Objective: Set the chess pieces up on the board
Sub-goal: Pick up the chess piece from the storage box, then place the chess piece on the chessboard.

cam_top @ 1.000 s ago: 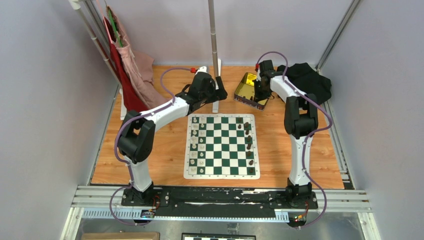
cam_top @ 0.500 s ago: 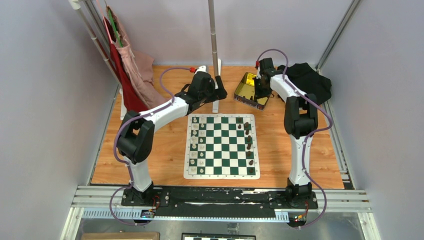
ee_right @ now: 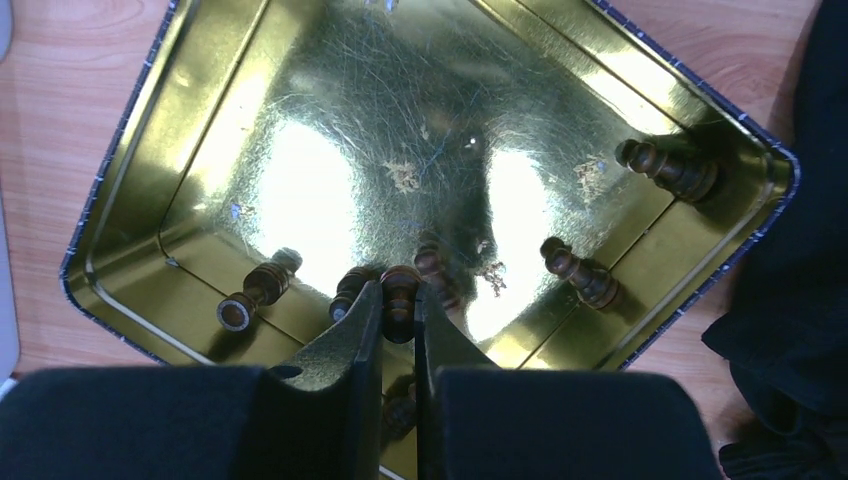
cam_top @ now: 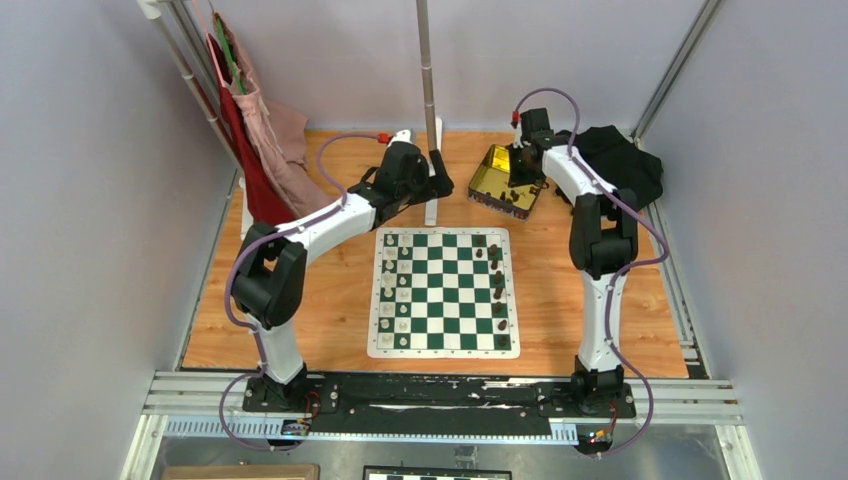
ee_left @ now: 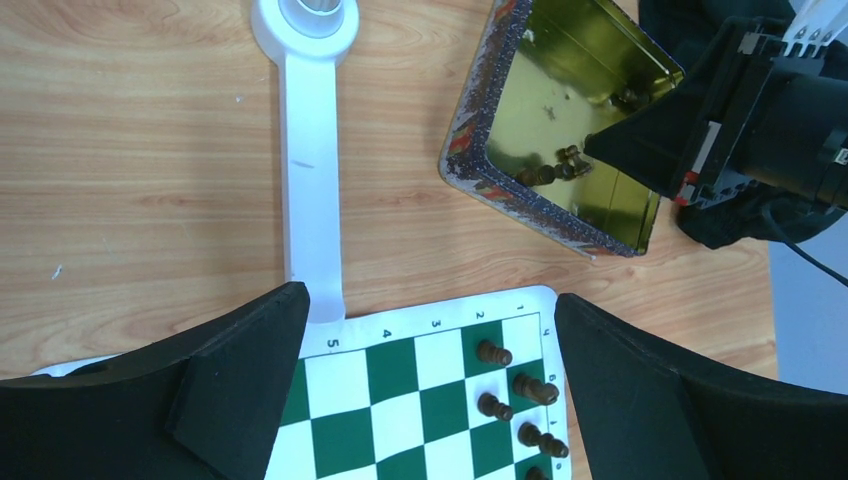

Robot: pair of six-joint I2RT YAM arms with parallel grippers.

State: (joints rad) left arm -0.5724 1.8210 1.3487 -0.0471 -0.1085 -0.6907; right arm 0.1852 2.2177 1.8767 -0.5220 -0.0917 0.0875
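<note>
Right fingers (ee_right: 345, 350) are down in the gold tin (ee_right: 330, 120) at the far right of the tabletop (cam_top: 560, 290), pinched onto one dark piece (ee_right: 400, 292). They grip it around the top, and it pokes out just past the tips. I can't tell whether it's off the tin floor. Around it there are more dark pieces lying on their sides: one to the left (ee_right: 255, 297), one tight against the held one on its left side, one off to the right (ee_right: 580, 272), and one up in the far right corner (ee_right: 670, 170).

Left fingers (ee_left: 230, 390) are spread wide with nothing in them, hanging over the far edge of the board (cam_top: 443, 290), near the white stand base (ee_left: 312, 200).

The board sits mid-tabletop between the two arms. Brown pieces (cam_top: 497, 290) line its right side, a few of them in the second column near the far end. Cream pieces (cam_top: 395, 290) line the left side. There's a black cloth (cam_top: 620, 160) bunched just right of the tin.
</note>
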